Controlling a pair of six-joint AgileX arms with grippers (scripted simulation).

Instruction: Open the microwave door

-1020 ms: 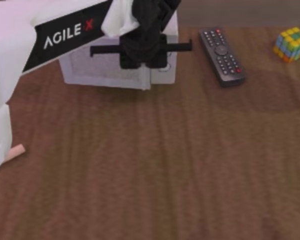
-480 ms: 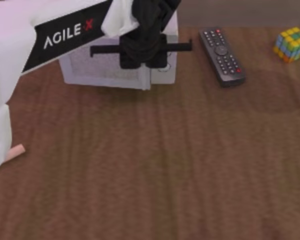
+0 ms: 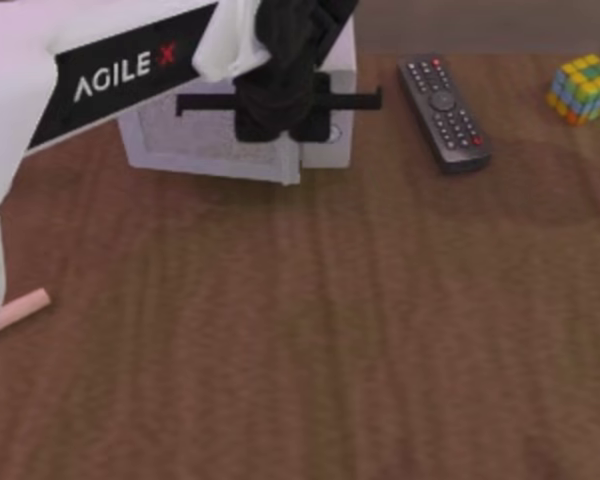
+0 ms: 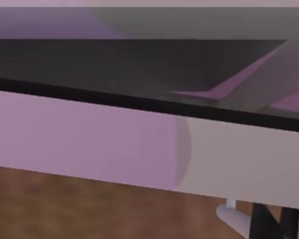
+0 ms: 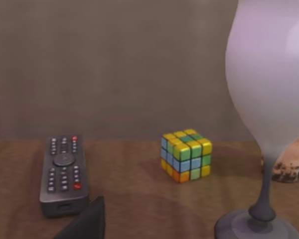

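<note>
The white microwave (image 3: 342, 70) stands at the back of the table, left of centre, largely covered by my left arm. Its door (image 3: 180, 138), with the grey mesh window, is slightly ajar, its handle end pulled a little off the front. My left gripper (image 3: 285, 135) hangs over that end, shut on the slim white handle (image 4: 232, 215). In the left wrist view a black finger (image 4: 268, 225) sits against the handle, and a dark gap shows above the door's edge (image 4: 139, 149). My right gripper (image 5: 87, 224) is parked off the top view, near the remote.
A dark remote (image 3: 443, 100) lies right of the microwave, and a coloured cube (image 3: 583, 88) sits at the far right. A pink stick (image 3: 20, 308) lies at the left edge. The right wrist view shows a tall white stemmed vessel (image 5: 269, 99) beside the cube (image 5: 186, 155).
The door's handle end has swung slightly out from the microwave's front. My left arm has drawn a little to the left with it.
</note>
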